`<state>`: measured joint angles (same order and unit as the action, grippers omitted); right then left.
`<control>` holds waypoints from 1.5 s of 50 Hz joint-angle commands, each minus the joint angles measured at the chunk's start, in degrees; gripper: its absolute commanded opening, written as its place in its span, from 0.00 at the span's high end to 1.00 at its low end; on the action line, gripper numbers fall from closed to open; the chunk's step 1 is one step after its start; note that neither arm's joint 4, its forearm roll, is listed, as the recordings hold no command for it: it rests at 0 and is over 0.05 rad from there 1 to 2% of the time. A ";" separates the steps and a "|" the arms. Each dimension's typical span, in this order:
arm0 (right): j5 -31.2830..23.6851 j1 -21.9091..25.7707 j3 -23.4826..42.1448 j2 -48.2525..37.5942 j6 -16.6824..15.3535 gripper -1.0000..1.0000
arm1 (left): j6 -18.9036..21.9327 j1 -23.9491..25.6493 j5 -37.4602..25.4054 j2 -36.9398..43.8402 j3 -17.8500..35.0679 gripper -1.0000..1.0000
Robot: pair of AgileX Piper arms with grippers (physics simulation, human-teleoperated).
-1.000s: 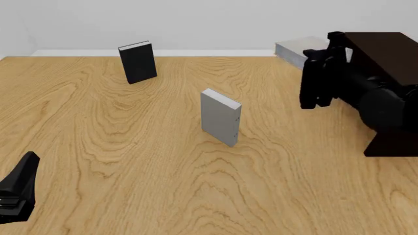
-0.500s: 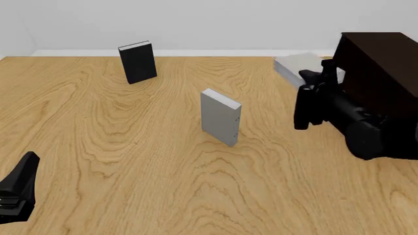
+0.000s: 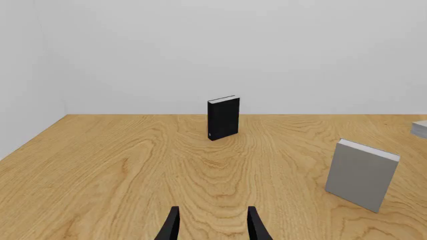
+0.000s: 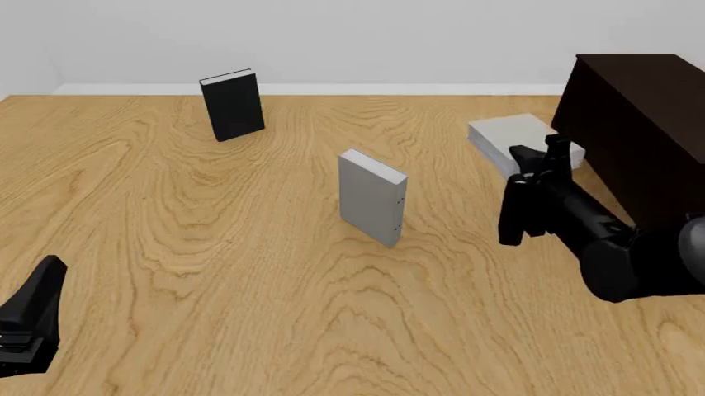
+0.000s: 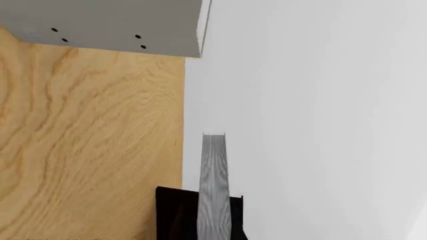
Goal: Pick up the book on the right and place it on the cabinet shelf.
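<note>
The slim pale grey book [image 4: 501,134] hangs flat over the table just left of the dark cabinet [image 4: 645,115]. My right gripper [image 4: 547,158] is shut on its near end. In the right wrist view the book [image 5: 213,160] shows edge-on as a thin grey strip between the dark fingers [image 5: 170,215]. The book's edge also shows in the left wrist view [image 3: 420,128]. The cabinet's shelf is hidden; only its top and side show. My left gripper [image 4: 35,318] is open and empty at the near left, its fingers [image 3: 172,225] apart.
A thicker grey book [image 4: 372,198] stands upright mid-table, left of my right gripper; it also shows in the left wrist view [image 3: 362,175] and the right wrist view [image 5: 100,25]. A black book [image 4: 231,106] stands at the far left, straight ahead of my left gripper [image 3: 223,118].
My right gripper has come down with the slim book in it, toward the table beside the cabinet. The left arm has not moved.
</note>
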<state>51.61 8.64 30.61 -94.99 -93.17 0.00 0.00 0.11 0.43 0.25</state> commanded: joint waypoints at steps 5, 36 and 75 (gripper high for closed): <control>5.32 -2.62 -0.99 -1.83 1.24 1.00 | 0.00 0.00 0.00 0.00 0.00 0.00; 8.04 -9.88 0.78 -5.76 4.71 1.00 | 0.00 0.00 0.00 0.00 0.00 0.00; 11.67 -15.03 3.20 -9.19 3.56 1.00 | 0.00 0.00 0.00 0.00 0.00 0.00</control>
<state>62.26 -4.96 32.60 -103.82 -90.64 0.00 0.00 0.11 0.43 0.25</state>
